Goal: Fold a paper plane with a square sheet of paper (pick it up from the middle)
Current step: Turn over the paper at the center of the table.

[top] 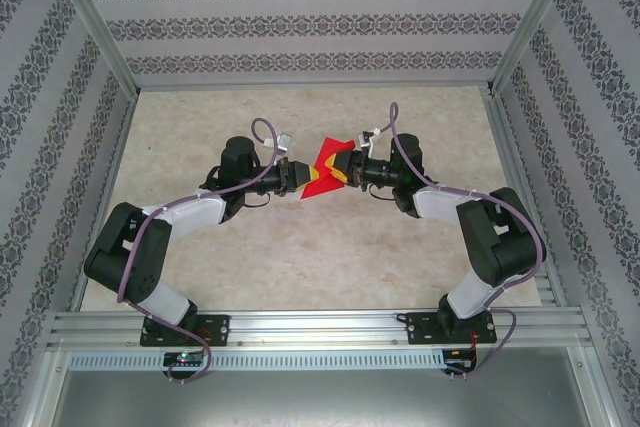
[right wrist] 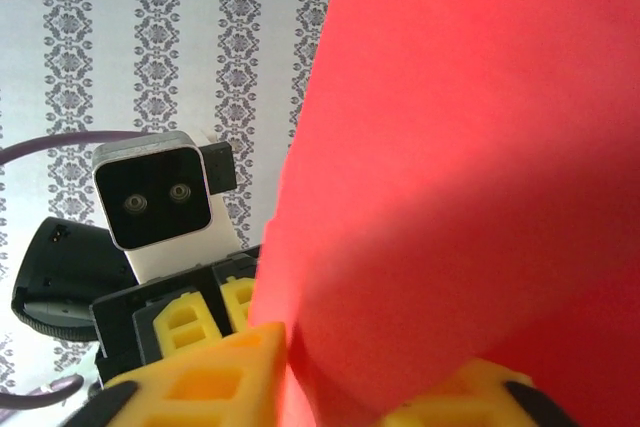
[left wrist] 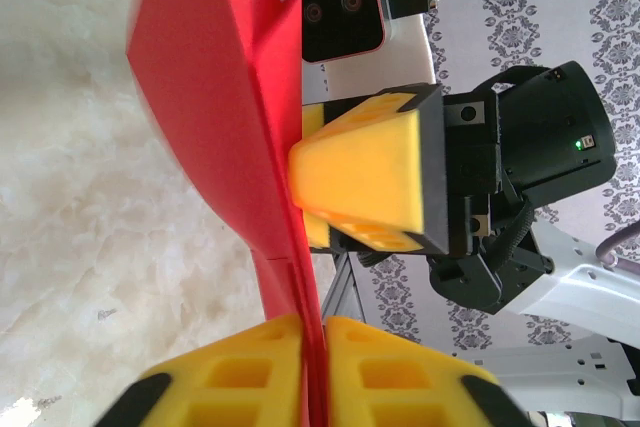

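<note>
Both arms reach inward and meet over the table point(top: 300, 267), about midway between its left and right edges and a little toward the far edge.

Red paper point(top: 322, 173): off the table surface, held up between the two tools. Creased, with pointed corners sticking out above and below the grip.

Left gripper point(left wrist: 312, 337): your left wrist view shows its yellow pads point(left wrist: 245, 372) pressed together with only the paper's lower edge between them. Clamped on the paper.

Right gripper point(right wrist: 330, 372): faces the left one nearly tip to tip. Its yellow fingers point(right wrist: 200, 382) stand a little apart with the paper running between them. You cannot tell from here whether they press the sheet or just flank it.
</note>
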You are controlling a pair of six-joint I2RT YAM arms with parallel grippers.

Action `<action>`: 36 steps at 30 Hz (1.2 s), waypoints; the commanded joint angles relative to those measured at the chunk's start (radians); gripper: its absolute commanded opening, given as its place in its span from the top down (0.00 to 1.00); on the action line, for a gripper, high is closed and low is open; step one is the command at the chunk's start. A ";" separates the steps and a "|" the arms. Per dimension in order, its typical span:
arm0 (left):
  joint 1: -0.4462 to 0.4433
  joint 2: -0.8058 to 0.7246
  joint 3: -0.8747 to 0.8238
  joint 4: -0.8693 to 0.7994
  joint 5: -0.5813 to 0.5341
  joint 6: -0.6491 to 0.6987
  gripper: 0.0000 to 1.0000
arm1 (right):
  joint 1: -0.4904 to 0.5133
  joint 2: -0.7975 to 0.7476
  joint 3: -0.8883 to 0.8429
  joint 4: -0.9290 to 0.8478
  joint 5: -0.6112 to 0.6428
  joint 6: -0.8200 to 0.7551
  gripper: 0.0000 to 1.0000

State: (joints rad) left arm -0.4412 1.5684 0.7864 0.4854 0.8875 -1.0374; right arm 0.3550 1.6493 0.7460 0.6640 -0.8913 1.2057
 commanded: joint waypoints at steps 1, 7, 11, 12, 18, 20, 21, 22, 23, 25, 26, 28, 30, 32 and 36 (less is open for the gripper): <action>-0.006 0.010 0.031 -0.014 -0.006 0.029 0.89 | -0.035 -0.053 -0.022 -0.031 0.011 -0.040 0.68; -0.004 -0.027 0.089 -0.320 -0.110 0.217 0.91 | -0.095 -0.207 -0.028 -0.418 0.182 -0.257 0.47; -0.007 -0.070 0.177 -0.671 -0.310 0.405 0.90 | -0.099 -0.323 -0.014 -0.692 0.409 -0.413 0.33; -0.008 -0.080 0.202 -0.763 -0.384 0.449 0.90 | -0.096 -0.348 -0.015 -0.734 0.459 -0.434 0.30; -0.073 -0.097 0.371 -1.183 -0.981 0.571 0.90 | -0.088 -0.417 -0.030 -0.837 0.623 -0.482 0.21; -0.105 -0.074 0.422 -1.274 -1.156 0.567 0.90 | -0.083 -0.418 -0.033 -0.845 0.645 -0.483 0.20; -0.121 -0.054 0.447 -1.319 -1.245 0.559 0.90 | -0.080 -0.415 -0.033 -0.851 0.653 -0.483 0.20; -0.136 -0.030 0.471 -1.364 -1.327 0.544 0.91 | -0.078 -0.412 -0.033 -0.856 0.665 -0.482 0.20; -0.151 -0.009 0.492 -1.398 -1.388 0.529 0.91 | -0.077 -0.411 -0.034 -0.858 0.670 -0.480 0.20; -0.184 0.048 0.536 -1.466 -1.506 0.493 0.92 | -0.074 -0.409 -0.039 -0.860 0.682 -0.476 0.19; -0.197 0.074 0.551 -1.483 -1.541 0.480 0.92 | -0.074 -0.410 -0.042 -0.863 0.688 -0.473 0.19; -0.226 0.132 0.584 -1.511 -1.589 0.459 0.93 | -0.076 -0.410 -0.049 -0.865 0.700 -0.470 0.19; -0.245 0.195 0.614 -1.528 -1.595 0.440 0.93 | -0.075 -0.411 -0.055 -0.870 0.707 -0.465 0.19; -0.260 0.256 0.638 -1.534 -1.589 0.418 0.92 | -0.074 -0.411 -0.059 -0.872 0.713 -0.462 0.19; -0.270 0.336 0.644 -1.427 -1.419 0.412 0.82 | -0.076 -0.414 -0.069 -0.876 0.723 -0.453 0.19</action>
State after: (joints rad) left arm -0.6994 1.8854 1.4105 -0.9619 -0.5934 -0.5972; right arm 0.2749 1.2453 0.6952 -0.2024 -0.2050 0.7567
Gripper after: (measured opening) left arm 0.161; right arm 0.808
